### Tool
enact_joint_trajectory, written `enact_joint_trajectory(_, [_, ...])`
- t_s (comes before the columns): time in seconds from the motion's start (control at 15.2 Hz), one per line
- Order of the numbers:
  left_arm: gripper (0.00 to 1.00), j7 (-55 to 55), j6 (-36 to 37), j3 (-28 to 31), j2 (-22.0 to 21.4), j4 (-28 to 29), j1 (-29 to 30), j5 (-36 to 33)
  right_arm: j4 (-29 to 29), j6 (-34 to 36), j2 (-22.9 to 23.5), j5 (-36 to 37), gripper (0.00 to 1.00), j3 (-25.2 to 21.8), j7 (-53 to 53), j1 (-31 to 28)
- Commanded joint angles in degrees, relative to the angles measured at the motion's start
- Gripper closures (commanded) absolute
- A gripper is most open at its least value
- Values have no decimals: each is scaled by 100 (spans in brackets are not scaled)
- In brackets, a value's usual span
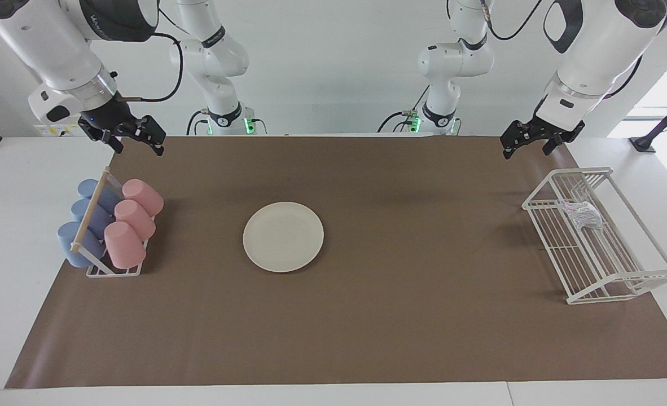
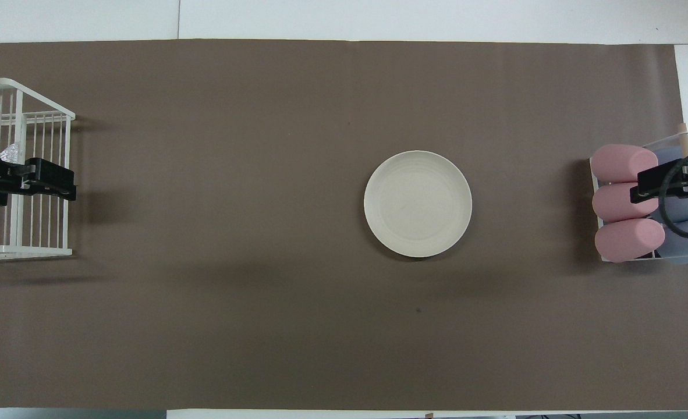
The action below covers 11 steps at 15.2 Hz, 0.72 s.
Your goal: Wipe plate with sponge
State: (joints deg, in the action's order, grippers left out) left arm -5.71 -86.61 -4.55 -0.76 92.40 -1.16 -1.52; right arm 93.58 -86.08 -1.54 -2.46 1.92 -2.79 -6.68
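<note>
Hovering over the white wire rack [image 1: 596, 237], my left claw [image 1: 538, 138] hangs empty, fingers spread apart. Below it in that rack lies the sponge [image 1: 582, 214]. My right claw [image 1: 132, 139], also spread and empty, waits above the cups [image 1: 127, 228]. Between both claws, the plate [image 1: 283, 237] sits on the counter [image 1: 367, 327]. No writing is readable.

Cream plate [image 1: 283, 237] lies flat mid-mat; crinkly silver sponge [image 1: 583, 215] sits in the wire rack [image 1: 621, 279].
</note>
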Motion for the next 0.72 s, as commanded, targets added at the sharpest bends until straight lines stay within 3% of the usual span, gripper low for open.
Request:
enact_joint_trajectory(0.0, [0, -70, 136, 7, 68, -188, -33, 46, 55, -189, -49, -79, 0, 89, 42, 44])
enact_joint_trajectory(0.66, [0, -325, -23, 51, 15, -108, 1, 99, 55, -155, -49, -79, 0, 89, -28, 97])
